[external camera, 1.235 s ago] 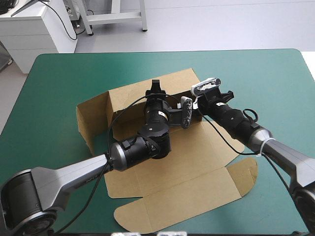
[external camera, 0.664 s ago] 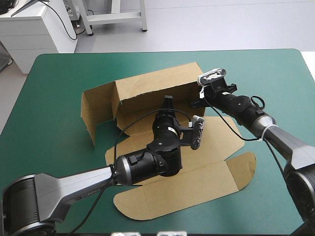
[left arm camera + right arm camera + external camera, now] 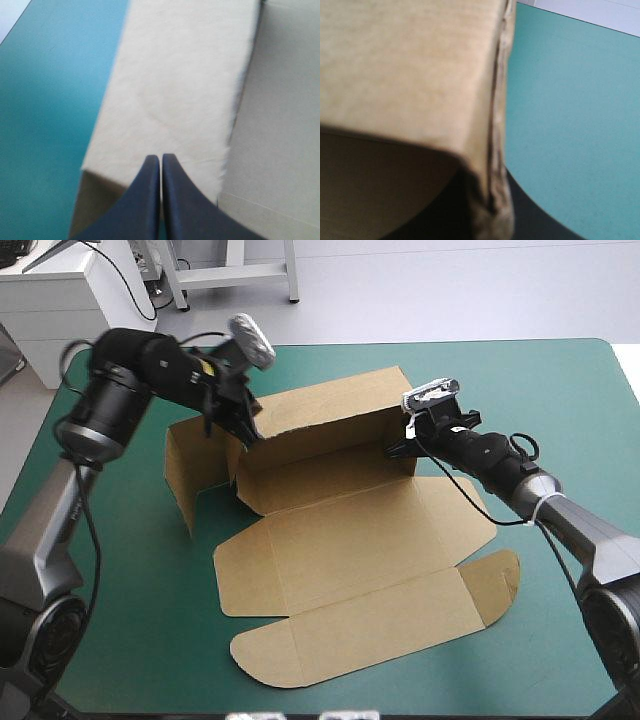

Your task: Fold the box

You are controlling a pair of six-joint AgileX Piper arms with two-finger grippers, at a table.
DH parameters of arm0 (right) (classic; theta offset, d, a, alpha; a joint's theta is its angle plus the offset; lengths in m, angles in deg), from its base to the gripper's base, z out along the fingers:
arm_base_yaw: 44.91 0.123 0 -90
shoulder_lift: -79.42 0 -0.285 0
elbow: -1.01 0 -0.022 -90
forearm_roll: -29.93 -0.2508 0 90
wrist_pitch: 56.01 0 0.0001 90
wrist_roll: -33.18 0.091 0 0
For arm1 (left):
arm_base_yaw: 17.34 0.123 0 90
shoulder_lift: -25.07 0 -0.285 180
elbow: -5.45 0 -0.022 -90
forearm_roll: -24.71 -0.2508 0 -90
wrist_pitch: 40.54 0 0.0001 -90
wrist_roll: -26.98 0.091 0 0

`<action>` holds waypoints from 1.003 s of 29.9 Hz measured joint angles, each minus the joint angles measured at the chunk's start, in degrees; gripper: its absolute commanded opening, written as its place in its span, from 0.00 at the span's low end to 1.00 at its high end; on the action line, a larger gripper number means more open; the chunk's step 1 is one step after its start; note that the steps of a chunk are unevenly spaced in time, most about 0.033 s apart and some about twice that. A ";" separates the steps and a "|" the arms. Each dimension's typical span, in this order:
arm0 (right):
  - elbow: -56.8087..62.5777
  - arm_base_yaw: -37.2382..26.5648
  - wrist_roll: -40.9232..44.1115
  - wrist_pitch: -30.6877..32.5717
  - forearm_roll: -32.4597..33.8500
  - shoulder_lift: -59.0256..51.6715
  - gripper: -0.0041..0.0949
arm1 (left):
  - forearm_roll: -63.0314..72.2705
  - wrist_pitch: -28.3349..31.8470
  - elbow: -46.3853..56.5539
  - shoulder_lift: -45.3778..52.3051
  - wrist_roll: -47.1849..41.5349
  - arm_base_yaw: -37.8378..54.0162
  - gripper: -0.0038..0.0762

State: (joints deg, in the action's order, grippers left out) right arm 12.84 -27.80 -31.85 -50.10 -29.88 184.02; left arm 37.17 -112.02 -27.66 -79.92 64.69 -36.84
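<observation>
Box (image 3: 340,540) wall stood upright; right claw (image 3: 399,449) pinched its end; left claw (image 3: 160,159) pressed together at opposite corner

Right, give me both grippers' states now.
Left gripper: closed, holding nothing that shows.
Right gripper: closed on the box, at its raised wall's end.

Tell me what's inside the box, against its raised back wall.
Only bare brown board shows inside the box. The right gripper clamps the wall's right end and hides that corner.
</observation>
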 measured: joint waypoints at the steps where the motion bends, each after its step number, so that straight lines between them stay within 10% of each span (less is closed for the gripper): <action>1: -0.07 -0.02 0.60 0.06 0.71 0.00 0.04 | 3.03 -0.06 -0.06 0.07 -0.54 3.99 0.04; 17: -3.19 -0.21 22.21 4.46 19.00 0.09 0.04 | 16.06 -0.12 9.70 2.14 -6.36 35.12 0.04; 24: -16.33 -0.34 57.21 24.72 51.04 2.42 0.04 | 16.42 -0.06 15.64 3.38 -6.36 38.63 0.04; 30: -27.19 -0.51 71.34 45.45 64.52 2.99 0.04 | 16.42 0.00 17.03 3.50 -6.36 39.75 0.04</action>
State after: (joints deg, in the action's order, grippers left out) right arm -14.36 -28.31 39.49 -4.65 34.64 187.01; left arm 53.59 -112.02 -10.62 -76.41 58.33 2.91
